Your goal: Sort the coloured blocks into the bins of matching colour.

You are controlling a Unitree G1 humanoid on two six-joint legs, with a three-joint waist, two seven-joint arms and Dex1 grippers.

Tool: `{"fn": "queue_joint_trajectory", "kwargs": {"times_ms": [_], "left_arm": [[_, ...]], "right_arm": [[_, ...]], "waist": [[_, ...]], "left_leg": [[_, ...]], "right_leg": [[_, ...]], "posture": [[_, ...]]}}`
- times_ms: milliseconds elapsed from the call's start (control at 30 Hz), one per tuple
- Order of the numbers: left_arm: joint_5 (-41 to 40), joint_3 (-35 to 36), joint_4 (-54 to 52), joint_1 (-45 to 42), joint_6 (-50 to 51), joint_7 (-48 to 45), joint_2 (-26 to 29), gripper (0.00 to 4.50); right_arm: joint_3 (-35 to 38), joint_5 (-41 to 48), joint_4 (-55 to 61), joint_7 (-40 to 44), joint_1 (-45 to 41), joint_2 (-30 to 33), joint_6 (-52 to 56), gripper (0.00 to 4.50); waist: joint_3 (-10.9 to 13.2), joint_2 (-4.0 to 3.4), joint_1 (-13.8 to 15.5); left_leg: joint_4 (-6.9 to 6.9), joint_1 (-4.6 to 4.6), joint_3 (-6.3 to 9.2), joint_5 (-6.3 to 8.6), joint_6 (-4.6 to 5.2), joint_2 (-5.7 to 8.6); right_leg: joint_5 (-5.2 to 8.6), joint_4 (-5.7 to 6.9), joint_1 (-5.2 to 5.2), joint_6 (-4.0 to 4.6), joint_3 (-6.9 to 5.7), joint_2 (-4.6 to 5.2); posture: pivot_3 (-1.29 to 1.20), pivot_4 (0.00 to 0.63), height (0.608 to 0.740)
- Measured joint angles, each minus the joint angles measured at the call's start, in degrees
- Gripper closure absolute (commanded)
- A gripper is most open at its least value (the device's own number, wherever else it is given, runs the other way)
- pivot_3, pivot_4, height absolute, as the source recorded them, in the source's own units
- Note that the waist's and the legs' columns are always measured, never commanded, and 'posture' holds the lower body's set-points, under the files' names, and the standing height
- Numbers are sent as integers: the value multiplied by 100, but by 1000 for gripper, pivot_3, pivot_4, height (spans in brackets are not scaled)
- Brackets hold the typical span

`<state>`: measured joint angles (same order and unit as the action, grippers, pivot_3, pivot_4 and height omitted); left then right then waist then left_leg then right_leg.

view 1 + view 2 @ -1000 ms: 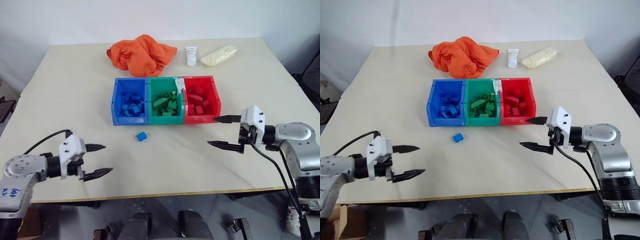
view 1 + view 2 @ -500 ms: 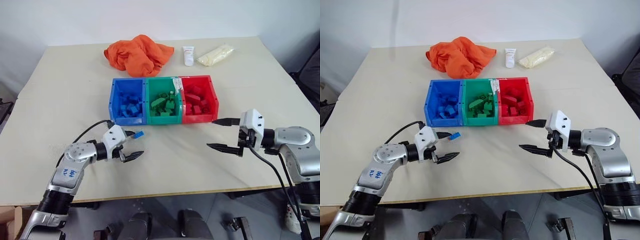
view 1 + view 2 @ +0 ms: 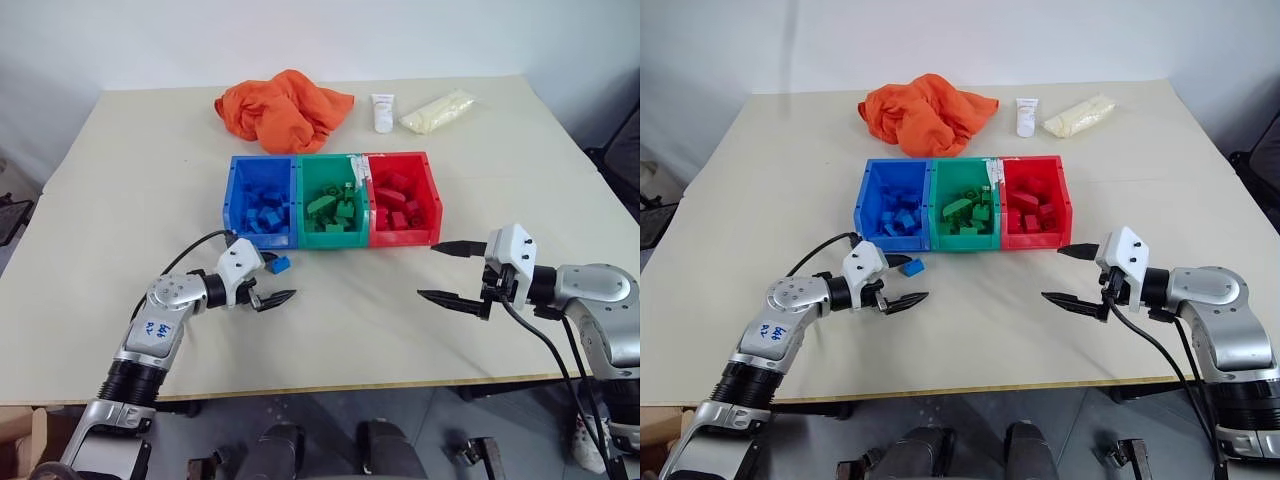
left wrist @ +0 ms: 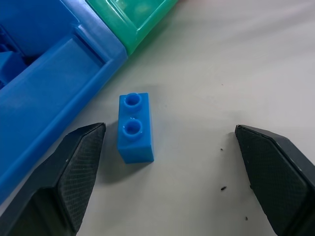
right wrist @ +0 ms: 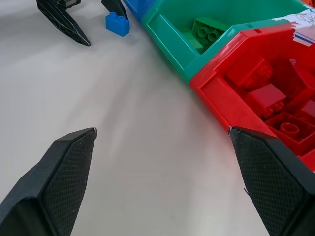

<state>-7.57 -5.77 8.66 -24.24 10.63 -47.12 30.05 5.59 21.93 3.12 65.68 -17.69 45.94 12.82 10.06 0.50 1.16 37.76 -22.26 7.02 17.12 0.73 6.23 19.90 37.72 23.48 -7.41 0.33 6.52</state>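
One small blue block (image 3: pixel 279 265) lies on the table just in front of the blue bin (image 3: pixel 260 241). My left gripper (image 3: pixel 280 280) is open, low over the table, its fingers on either side of the block (image 4: pixel 135 128), which sits nearer the bin-side finger (image 4: pixel 81 167). The blue, green (image 3: pixel 333 240) and red (image 3: pixel 405 238) bins stand joined in a row, each holding several blocks of its own colour. My right gripper (image 3: pixel 427 270) is open and empty, in front of the red bin (image 5: pixel 221 98).
An orange cloth (image 3: pixel 280 108), a white tube (image 3: pixel 382 112) and a pale yellow bag (image 3: pixel 437 110) lie at the back of the table. Bare tabletop stretches between the two grippers down to the front edge (image 3: pixel 350 385).
My left arm has swung forward and to the right from the table's front left, bringing its open fingers around the blue block. The right arm has stayed put.
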Motion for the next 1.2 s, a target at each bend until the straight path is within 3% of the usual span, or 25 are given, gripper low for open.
{"fn": "queue_joint_trajectory", "kwargs": {"times_ms": [367,400,667,933,1200], "left_arm": [[-38,-46,-78,35,130,-116,-47,3944],[-47,-46,-103,38,166,-118,-47,4033],[-233,65,-498,176,421,-129,-43,4030],[-491,853,-377,-1330,716,716,-211,4030],[-169,742,1206,-2048,200,813,-253,1443]], "right_arm": [[0,0,0,-48,0,0,-2,0],[0,0,0,-49,-1,0,-1,0],[0,0,1,-53,-10,0,-8,0],[7,15,95,-108,1,1,-7,0],[11,23,85,-163,-59,0,-9,0]], "waist": [[0,0,10],[0,0,11],[0,1,15],[2,6,21],[4,9,17]], "left_leg": [[2,0,-1,0,0,0],[2,0,0,0,0,0],[4,-2,1,0,0,-1],[17,-11,7,1,0,2],[20,-12,1,1,0,3]], "right_leg": [[0,2,-1,0,0,0],[0,2,-1,0,1,0],[0,1,0,0,3,0],[-1,3,1,-3,-9,-2],[-2,7,5,-4,-19,-5]], "posture": [[0,150,740],[0,150,740],[0,150,740],[0,150,740],[0,150,740]]}}
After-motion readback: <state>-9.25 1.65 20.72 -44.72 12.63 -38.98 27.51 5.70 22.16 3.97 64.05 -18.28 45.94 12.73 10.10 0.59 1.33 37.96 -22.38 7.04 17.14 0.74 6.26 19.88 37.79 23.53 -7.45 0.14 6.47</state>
